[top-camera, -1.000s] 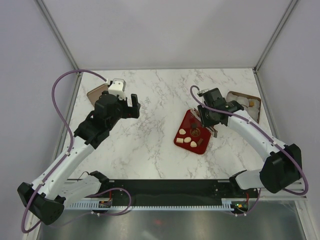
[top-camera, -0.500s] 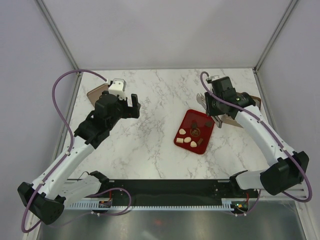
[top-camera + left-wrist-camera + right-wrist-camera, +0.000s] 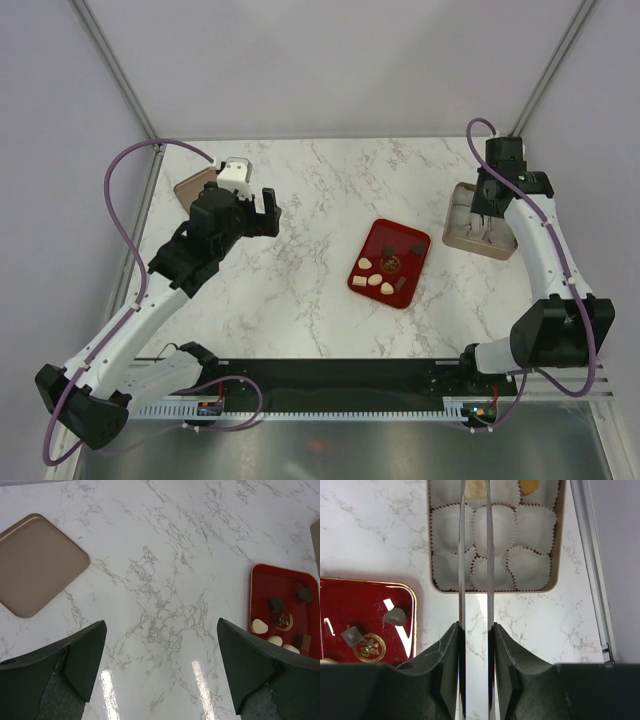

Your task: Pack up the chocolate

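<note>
The chocolate (image 3: 375, 281) lies on a red tray (image 3: 405, 268), cream and dark pieces together; two dark ones (image 3: 395, 616) show in the right wrist view. My right gripper (image 3: 475, 626) is shut on thin metal tongs (image 3: 461, 555) and hovers over a tan box (image 3: 458, 238) of white paper cups (image 3: 526, 566). A cream piece (image 3: 475, 489) shows between the tong blades at the frame's top; I cannot tell whether it is gripped or lies in a cup. My left gripper (image 3: 161, 630) stands wide open above bare marble, left of the red tray (image 3: 257, 587).
A tan lid (image 3: 192, 185) lies at the table's back left corner, also in the left wrist view (image 3: 37, 562). The box sits close to the metal frame rail (image 3: 592, 570) on the right. An orange-toned piece (image 3: 529, 485) sits in a far cup.
My right arm has swung from over the red tray to the right and back, and its tongs are over the box. The left arm has not moved.
</note>
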You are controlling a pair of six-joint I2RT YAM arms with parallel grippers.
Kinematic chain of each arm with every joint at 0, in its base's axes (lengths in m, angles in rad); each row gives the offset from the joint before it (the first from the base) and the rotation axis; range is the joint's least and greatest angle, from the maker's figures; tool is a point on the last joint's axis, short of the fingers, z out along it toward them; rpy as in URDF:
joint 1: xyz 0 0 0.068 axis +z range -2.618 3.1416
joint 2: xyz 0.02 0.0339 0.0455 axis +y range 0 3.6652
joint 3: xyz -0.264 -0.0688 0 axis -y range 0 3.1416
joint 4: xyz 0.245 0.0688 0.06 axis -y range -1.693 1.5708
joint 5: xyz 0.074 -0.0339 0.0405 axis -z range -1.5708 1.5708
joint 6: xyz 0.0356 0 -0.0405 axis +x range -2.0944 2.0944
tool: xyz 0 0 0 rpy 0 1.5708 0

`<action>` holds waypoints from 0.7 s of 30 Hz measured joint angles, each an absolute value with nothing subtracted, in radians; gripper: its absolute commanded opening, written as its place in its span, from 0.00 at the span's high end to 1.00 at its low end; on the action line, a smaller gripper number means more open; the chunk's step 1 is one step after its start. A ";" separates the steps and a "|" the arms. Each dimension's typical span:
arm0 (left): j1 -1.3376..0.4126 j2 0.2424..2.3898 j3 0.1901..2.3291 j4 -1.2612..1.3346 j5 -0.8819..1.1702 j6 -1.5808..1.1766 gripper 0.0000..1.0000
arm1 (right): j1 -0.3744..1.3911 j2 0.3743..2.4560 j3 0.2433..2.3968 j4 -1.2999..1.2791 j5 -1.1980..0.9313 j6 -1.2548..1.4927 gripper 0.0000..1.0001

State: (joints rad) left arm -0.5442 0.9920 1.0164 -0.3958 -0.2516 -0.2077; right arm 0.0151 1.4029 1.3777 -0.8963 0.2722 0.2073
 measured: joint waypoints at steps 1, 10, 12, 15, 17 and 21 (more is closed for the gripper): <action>-0.544 0.992 1.016 -0.396 -0.252 -0.208 0.00 | -0.006 1.416 1.378 -0.894 0.274 0.211 0.68; -0.544 0.986 1.016 -0.396 -0.241 -0.208 0.00 | -0.123 1.486 1.375 -0.852 0.261 0.236 0.66; -0.544 0.984 1.016 -0.396 -0.233 -0.208 0.00 | -0.127 1.493 1.375 -0.838 0.255 0.241 0.66; -0.544 0.981 1.016 -0.396 -0.229 -0.208 0.00 | -0.128 1.515 1.374 -0.816 0.239 0.252 0.65; -0.544 0.978 1.016 -0.396 -0.229 -0.208 0.00 | -0.128 1.533 1.371 -0.802 0.230 0.261 0.65; -0.544 0.971 1.016 -0.396 -0.225 -0.208 0.00 | -0.128 1.559 1.362 -0.787 0.220 0.271 0.65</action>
